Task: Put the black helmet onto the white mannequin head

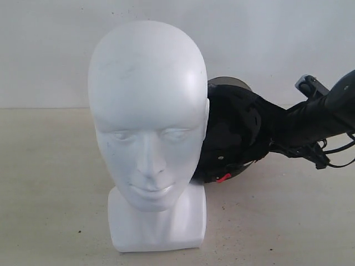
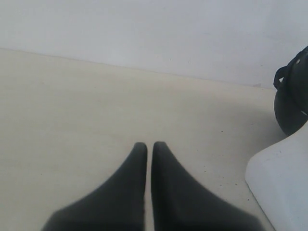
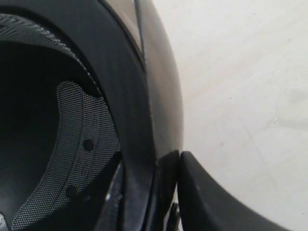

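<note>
In the exterior view, the white mannequin head (image 1: 148,122) stands upright on the table (image 1: 50,188), near and left of centre. The black helmet (image 1: 233,130) sits just behind it to the right, its padded opening facing the camera and its red buckle (image 1: 223,178) hanging low. The right arm (image 1: 319,113) reaches in from the right to the helmet's rim.

In the left wrist view, the left gripper (image 2: 149,147) hovers over bare table beside the head's base (image 2: 281,185), its jaws pressed together on nothing.

In the right wrist view, the right gripper (image 3: 176,161) pinches the helmet's rim, with one finger outside the shell. The hold looks thin. The lift should probably go slowly, carrying the helmet clear above the crown and turning the opening downward before lowering.
</note>
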{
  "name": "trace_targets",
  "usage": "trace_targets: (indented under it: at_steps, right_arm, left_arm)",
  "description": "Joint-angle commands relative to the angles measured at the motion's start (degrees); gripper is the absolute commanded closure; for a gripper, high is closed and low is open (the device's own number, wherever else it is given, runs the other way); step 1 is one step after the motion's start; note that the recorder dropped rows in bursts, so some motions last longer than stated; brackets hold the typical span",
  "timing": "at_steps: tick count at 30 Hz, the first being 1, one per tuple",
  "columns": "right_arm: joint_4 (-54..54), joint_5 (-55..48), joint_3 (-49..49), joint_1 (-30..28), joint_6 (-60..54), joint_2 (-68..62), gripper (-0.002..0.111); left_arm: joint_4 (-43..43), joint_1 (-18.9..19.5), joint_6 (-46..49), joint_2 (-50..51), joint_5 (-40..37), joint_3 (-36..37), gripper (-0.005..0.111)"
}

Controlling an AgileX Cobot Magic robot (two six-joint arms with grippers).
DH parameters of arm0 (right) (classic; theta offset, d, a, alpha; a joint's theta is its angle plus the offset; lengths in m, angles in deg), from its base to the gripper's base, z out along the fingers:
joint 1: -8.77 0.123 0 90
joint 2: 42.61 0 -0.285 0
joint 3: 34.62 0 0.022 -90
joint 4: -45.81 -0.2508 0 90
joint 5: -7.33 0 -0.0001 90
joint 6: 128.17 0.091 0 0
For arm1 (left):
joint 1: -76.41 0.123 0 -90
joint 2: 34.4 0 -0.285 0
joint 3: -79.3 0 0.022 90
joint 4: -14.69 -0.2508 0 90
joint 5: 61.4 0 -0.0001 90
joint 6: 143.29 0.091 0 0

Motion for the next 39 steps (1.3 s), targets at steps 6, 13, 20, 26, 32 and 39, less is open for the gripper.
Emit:
trace_targets:
  at_steps: [6,13,20,26,32,39]
  right_arm:
    - [0.10,-0.41,-4.25,-0.19,4.28,8.38,0.108]
    - [0.10,4.24,-14.02,-0.19,11.62,14.99,0.108]
    - [0.10,6.15,-21.62,-0.19,20.56,22.44,0.108]
    - [0.10,10.66,-29.52,-0.19,31.76,29.19,0.108]
    - [0.18,14.31,-37.38,-0.19,44.34,36.92,0.108]
    - [0.33,15.24,-42.29,-0.06,52.47,44.74,0.108]
  left_arm:
    - [0.41,-0.02,0.16,-0.17,-0.07,0.21,0.102]
    - [0.41,-0.02,0.16,-0.17,-0.07,0.21,0.102]
    - [0.41,-0.02,0.16,-0.17,-0.07,0.21,0.102]
    - [0.41,-0.02,0.16,-0.17,-0.07,0.21,0.102]
    - [0.41,-0.02,0.16,-0.17,-0.07,0.21,0.102]
    - [0.41,-0.02,0.16,-0.17,-0.07,0.21,0.102]
